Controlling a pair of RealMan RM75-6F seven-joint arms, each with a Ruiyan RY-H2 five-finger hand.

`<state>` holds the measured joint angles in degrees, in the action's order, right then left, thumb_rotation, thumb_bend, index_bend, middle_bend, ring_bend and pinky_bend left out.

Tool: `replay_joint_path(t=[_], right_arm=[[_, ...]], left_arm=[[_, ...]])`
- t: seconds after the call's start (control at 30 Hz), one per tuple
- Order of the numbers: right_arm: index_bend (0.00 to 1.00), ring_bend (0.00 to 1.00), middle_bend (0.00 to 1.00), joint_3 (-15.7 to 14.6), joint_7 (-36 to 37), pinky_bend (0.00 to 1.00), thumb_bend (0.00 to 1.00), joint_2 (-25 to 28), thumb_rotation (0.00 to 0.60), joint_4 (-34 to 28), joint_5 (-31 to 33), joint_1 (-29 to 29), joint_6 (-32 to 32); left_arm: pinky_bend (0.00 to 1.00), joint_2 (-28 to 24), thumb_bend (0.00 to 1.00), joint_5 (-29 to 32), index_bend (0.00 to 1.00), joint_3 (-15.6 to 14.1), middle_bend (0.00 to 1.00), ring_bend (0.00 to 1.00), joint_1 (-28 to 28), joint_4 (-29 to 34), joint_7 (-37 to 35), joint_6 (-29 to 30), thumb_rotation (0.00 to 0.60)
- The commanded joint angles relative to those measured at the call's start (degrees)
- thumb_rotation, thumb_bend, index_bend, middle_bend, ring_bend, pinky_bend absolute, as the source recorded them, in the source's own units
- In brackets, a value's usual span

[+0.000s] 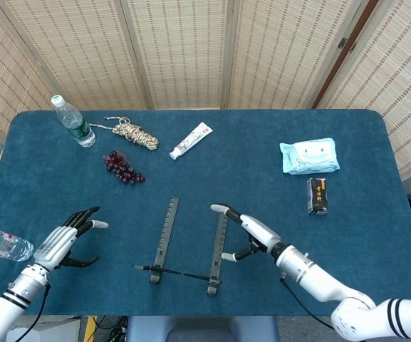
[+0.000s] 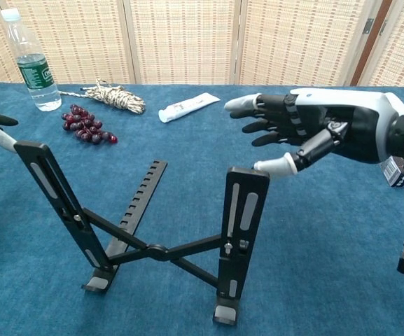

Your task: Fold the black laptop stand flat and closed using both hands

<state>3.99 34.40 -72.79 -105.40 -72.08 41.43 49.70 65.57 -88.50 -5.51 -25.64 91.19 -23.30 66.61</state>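
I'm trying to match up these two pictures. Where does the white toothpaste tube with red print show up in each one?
Head view: the white toothpaste tube with red print lies at upper centre, right of the coiled beige rope.
Chest view: the tube lies at top centre, behind the black folding laptop stand.
Shared landmark: the rope sits just left of the tube in both views.

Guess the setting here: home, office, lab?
Probably a lab or test room set up for robot trials, not a home. A table covered in blue cloth holds unrelated props, among them a laptop stand, grapes and toothpaste, with woven folding screens closing off the back.
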Motion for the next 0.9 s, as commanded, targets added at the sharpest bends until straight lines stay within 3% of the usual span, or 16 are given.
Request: replay_joint_path(t=[0.03, 0.3, 0.57, 0.73, 0.9], right_arm=[[0.00, 0.00, 0.00, 1.9, -0.4, 0.08, 0.11, -0.1, 0.600, -0.8, 1.5, -1.2, 0.6], [0.00, 0.00, 0.00, -0.8, 4.2, 0.04, 0.01, 8.6, 0.600, -4.7, -8.3, -0.3, -6.7], [0.00, 0.00, 0.00, -2.3, 6.8, 0.01, 0.00, 17.9, 0.600, -9.9, -14.3, 1.3, -11.4], [0.00, 0.00, 0.00, -2.5, 10.7, 0.01, 0.00, 18.4, 0.600, -10.9, -17.1, 2.3, -12.3], [0.00, 0.00, 0.00, -2.2, 13.2, 0.01, 0.00, 15.7, 0.600, -10.0, -18.5, 3.9, -13.0]], left_arm=[[0.00, -0.2, 0.23, 0.0, 0.24, 0.3, 0.04, 0.03, 0.0, -0.1, 0.2, -0.5, 0.600], [0.00, -0.8, 0.23, 0.2, 0.24, 0.7, 0.04, 0.03, 0.4, 0.2, 0.4, -1.1, 0.600], [0.00, -0.7, 0.23, 0.2, 0.24, 1.3, 0.04, 0.03, 0.6, 0.5, 0.8, -1.5, 0.600], [0.00, -0.6, 0.23, 0.1, 0.24, 1.6, 0.04, 0.03, 0.7, 0.6, 1.1, -1.6, 0.600], [0.00, -0.8, 0.23, 0.0, 0.24, 1.7, 0.04, 0.03, 0.9, 0.9, 1.2, -1.7, 0.600]])
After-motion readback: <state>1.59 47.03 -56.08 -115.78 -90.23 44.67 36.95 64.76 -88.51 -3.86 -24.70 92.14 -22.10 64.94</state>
